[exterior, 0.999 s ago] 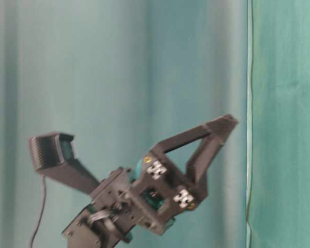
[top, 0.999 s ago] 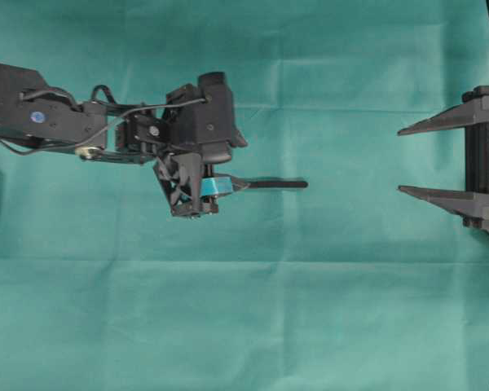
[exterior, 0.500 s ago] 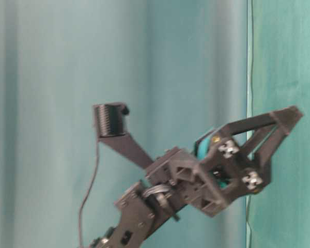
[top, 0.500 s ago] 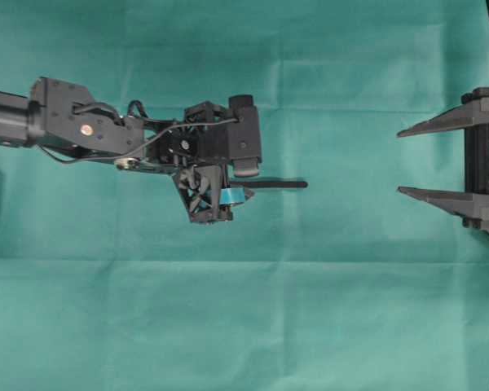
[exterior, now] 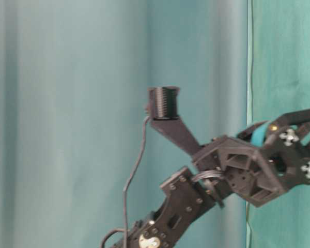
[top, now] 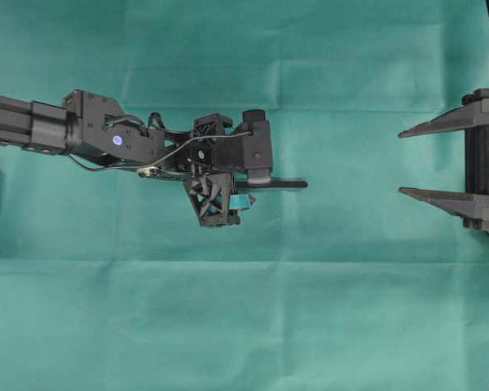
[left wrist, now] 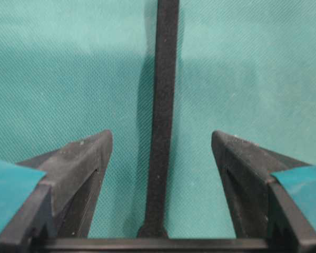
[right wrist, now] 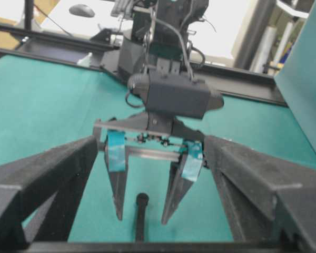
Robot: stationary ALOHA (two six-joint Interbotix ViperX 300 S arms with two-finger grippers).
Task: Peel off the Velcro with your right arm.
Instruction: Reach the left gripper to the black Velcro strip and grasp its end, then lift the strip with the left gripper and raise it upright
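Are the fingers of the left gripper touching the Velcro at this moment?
Apart. In the left wrist view the Velcro lies between the open left gripper, with green cloth visible on both sides between it and each of the fingers.

in the overhead view the left claw [top: 243,191] covers the near end of the velcro [top: 281,184], and the right claw [top: 440,160] is cut off by the right edge. the table-level view is blurred and crops the left claw [exterior: 299,142] at the right edge. the left wrist view cuts the velcro [left wrist: 163,105] at the top edge.
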